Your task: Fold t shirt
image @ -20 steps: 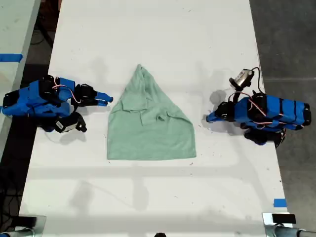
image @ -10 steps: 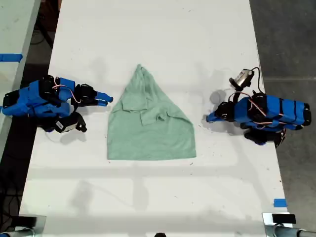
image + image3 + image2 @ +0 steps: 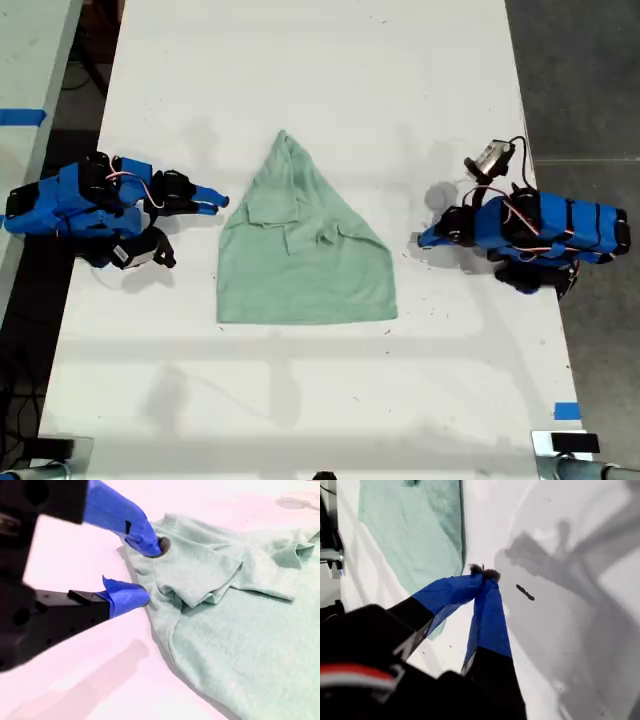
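The pale mint-green t shirt (image 3: 300, 250) lies on the white table (image 3: 320, 60), folded into a shape that is pointed at the far end and straight at the near hem. My second gripper (image 3: 215, 202) rests at the shirt's edge on the exterior view's left. It is open, and its blue fingertips (image 3: 145, 572) are just short of the wrinkled cloth (image 3: 240, 605) beside a folded sleeve. My first gripper (image 3: 422, 240) sits on the exterior view's right, a short gap from the shirt. Its tips (image 3: 484, 572) are shut together on nothing, with the shirt's edge (image 3: 415, 525) just beyond them.
A blue tape mark (image 3: 566, 410) sits near the table's edge on the exterior view's right. A second table with blue tape (image 3: 22, 116) stands past the exterior view's left edge. Dark floor borders both sides. A small dark speck (image 3: 525, 592) lies near my first gripper.
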You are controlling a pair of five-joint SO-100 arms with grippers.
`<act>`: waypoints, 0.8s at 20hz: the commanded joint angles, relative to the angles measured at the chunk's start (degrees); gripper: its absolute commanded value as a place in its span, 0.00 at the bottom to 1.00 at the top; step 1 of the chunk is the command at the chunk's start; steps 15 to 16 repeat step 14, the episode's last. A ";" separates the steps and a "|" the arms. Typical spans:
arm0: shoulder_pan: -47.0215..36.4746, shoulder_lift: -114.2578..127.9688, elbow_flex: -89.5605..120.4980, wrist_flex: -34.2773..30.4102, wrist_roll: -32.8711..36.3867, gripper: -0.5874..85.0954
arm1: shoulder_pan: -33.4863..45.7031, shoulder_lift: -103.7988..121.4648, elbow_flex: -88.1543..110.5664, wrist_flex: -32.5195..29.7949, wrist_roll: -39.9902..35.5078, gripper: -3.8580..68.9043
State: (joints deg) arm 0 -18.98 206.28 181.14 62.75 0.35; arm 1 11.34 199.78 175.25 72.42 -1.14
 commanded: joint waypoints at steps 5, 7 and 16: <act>-0.70 0.26 -0.62 0.18 -0.53 0.15 | -0.26 0.97 3.16 -0.97 -0.35 0.05; -0.70 0.26 -0.62 0.18 -0.53 0.15 | -0.62 0.97 3.16 -0.97 -0.26 0.05; -0.70 0.26 -0.62 0.18 -0.53 0.15 | -0.79 0.97 3.16 -0.70 0.18 0.05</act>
